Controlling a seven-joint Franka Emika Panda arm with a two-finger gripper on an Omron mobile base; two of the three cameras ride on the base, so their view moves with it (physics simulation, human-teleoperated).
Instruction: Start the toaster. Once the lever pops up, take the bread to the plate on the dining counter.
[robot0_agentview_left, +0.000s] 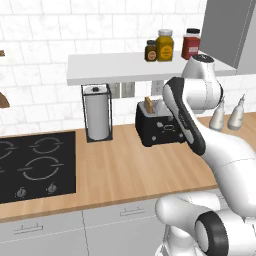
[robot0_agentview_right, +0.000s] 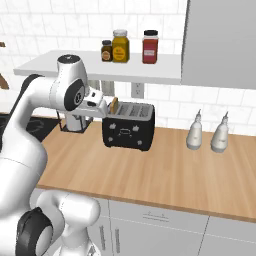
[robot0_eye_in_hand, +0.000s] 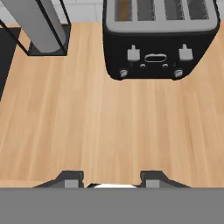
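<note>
Two levers show on the toaster (robot0_eye_in_hand: 161, 41) in hand view; gripper (robot0_eye_in_hand: 113, 177) jaws apart, empty, above wood counter (robot0_eye_in_hand: 109, 127).

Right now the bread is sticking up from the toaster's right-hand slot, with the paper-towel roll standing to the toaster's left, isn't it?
Not quite: the bread sits in the left-end slot of the toaster, the end nearest the paper-towel roll, which does stand to the toaster's left. The left base view shows this, and the hand view agrees.
</note>
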